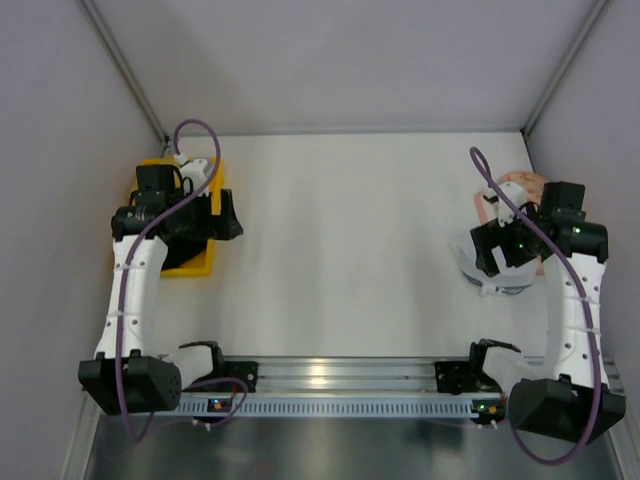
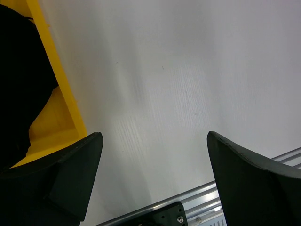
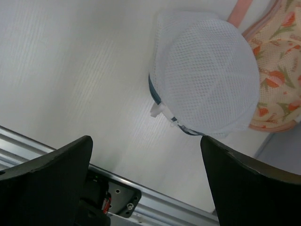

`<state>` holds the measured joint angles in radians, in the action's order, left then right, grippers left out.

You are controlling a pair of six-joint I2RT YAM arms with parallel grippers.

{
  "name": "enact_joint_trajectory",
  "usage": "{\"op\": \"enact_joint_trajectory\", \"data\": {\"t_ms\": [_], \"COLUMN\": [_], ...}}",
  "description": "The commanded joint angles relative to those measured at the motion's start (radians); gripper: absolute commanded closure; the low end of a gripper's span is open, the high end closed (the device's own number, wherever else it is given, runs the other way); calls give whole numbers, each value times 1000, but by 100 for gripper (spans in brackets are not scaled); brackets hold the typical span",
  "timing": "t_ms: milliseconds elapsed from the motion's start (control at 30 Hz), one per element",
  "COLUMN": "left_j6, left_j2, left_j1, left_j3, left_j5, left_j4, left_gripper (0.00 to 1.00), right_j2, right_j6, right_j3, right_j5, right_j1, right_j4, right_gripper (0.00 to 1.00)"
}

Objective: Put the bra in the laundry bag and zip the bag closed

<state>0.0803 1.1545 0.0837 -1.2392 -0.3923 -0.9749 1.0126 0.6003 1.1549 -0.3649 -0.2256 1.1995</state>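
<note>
Top view: two arms reach up from a ribbed metal rail (image 1: 340, 375) at the bottom of the frame onto a matte white table (image 1: 340, 230). The left arm covers most of a yellow tray (image 1: 197, 265) at centre left. The right arm hangs over the bag (image 1: 480, 262) at centre right, with a floral bra (image 1: 522, 184) just above it.

Left wrist view: the left gripper (image 2: 154, 141) is open, with its two dark, smooth, wedge-shaped fingers (image 2: 70, 174) set wide apart and nothing between them, above bare table. This view shows the tray's glossy, hard yellow rim running down the left edge. It also shows a flat black mass (image 2: 19, 70) in the tray at upper left. Its weave cannot be made out.

Right wrist view: the right gripper (image 3: 146, 141) is likewise open and empty. The detail here is lost in the top view. At upper right, the bag (image 3: 207, 75) appears as one rounded dome of fine white open mesh. A thin dark zip rim runs along its lower-left edge and carries a small white pull (image 3: 160, 110). Whether the zip is fully closed cannot be told. The floral bra (image 3: 277, 70) touches the bag's right side and is partly under it. It is pale fabric printed with orange flowers and green leaves, and it has pink binding and a pink strap.
</note>
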Motion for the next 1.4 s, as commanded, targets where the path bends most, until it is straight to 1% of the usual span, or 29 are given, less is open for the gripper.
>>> {"op": "enact_joint_trajectory", "data": {"t_ms": [0,67,167,333,467,567,700,867,967,1067,1100,1133,1167,1200,1233,1267,1300,1333,1367], "left_j6": [-2,-1,-7,-22,-31,-31,-25,-13,-13,-17,-20,-19,-17,-14,-11,-8,-8,-7,-7], "left_j2": [14,20,24,25,28,22,8,7,19,34,40,43,44,47,45,44,42,40,40], "left_j1": [4,2,2,2,2,2,2,4,4,2,2,2,2,4,4,2,2,2,4], "left_j3": [-58,-63,-62,-49,-48,-48,-46,-45,-48,-57,-63,-66,-69,-74,-72,-72,-71,-69,-69], "left_j5": [-26,-31,-57,-71,-72,-68,-56,-56,-65,-72,-71,-69,-66,-66,-66,-63,-60,-50,-48], "left_j4": [-5,-8,-7,-7,-7,-7,-7,-7,-7,-7,-7,-7,-7,-5,-7,-7,-7,-7,-5], "left_gripper": [2,2,2,2,2,2,2,2,2,2,2,2,2,2,2,2,2,2,2], "right_j2": [21,47,87,155,231,268,282,262,256,270,276,288,297,305,311,328,333,340,351], "right_j6": [132,215,301,417,472,480,510,550,532,509,503,478,461,440,419,374,354,336,296], "right_j3": [54,33,-4,-70,-115,-109,-116,-161,-204,-253,-257,-247,-229,-203,-135,-98,-63,3,34], "right_j5": [157,258,355,423,431,388,293,247,270,332,360,360,382,373,348,295,267,236,206], "right_j1": [6,8,8,6,8,6,6,28,61,97,107,112,114,120,124,129,140,147,157], "right_j4": [-12,-63,-139,-233,-276,-267,-230,-172,-207,-303,-361,-380,-388,-368,-347,-316,-289,-225,-195], "right_gripper": [1,1,1,0,1,0,1,1,1,1,12,21,35,42,49,56,70,77,85]}}
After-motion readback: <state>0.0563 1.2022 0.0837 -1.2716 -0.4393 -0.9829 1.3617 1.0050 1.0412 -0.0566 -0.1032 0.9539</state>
